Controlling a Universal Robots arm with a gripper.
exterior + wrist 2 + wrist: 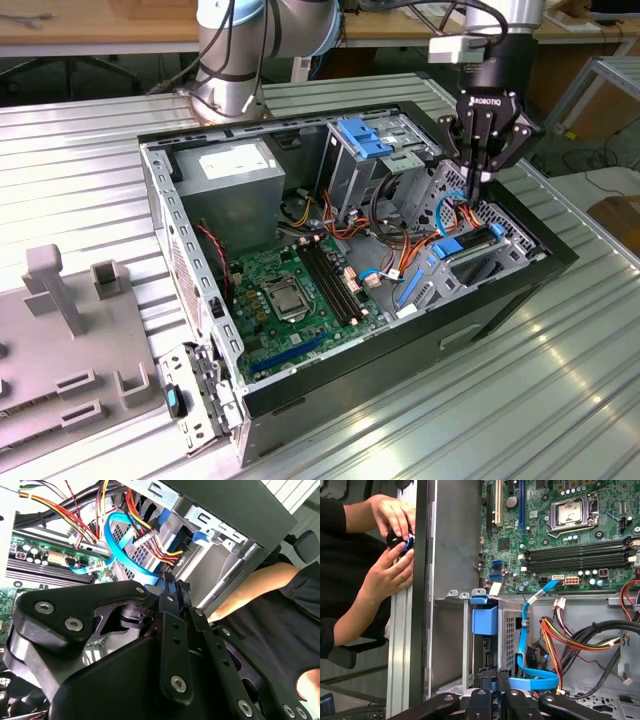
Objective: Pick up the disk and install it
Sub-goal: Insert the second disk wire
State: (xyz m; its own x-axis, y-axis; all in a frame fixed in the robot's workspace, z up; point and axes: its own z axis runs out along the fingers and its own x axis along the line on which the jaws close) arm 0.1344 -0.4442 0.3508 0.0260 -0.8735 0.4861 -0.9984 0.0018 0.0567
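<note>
The gripper (478,186) hangs inside the computer case (300,385) (fingers almost closed, probably holding something thin) above blue cables (530,645).

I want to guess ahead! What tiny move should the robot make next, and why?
Probably a slow, small push straight down. The disk, with its blue frame, seems to lie already in the bay, and the end effector hangs just above it, almost shut and probably holding something thin. I can't tell if they touch. Orange and blue cables crowd close beside it, so sideways moves look risky.

A person's hands (390,550) grip a black knob (400,540) beside the motherboard (560,530).
</note>
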